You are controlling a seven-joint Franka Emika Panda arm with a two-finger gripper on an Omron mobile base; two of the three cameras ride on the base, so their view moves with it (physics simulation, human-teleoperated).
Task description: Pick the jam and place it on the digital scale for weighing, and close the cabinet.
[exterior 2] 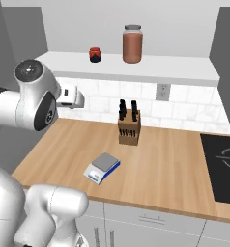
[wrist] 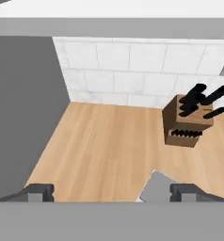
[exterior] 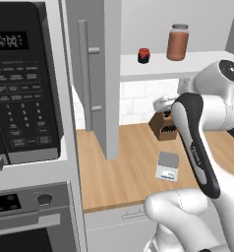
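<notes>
Right base view: cabinet (exterior 2: 136,72) open, its shelf above the table (exterior 2: 165,159); hand (wrist: 111,192) below that shelf, fingers wide apart, holding nothing. Scale (exterior 2: 103,168) sits on the table; jam (exterior 2: 94,54) stands on the shelf, above the hand, so reaching it means going up.

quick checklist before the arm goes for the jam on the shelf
1. Claw open and empty: ok, the tips stand wide apart with nothing between them.
2. Jam reachable: ok, it stands upright on the open shelf, apart from the tall jar.
3. Cabinet door out of the way: ok for picking, it hangs open; closing not yet done.
4. Digital scale platform free: ok, nothing lies on it.
5. Knife block clear of the scale: ok, it stands behind it, apart.
6. Claw lined up with the jam: not ok, the hand view looks down at the counter, below the shelf.
</notes>
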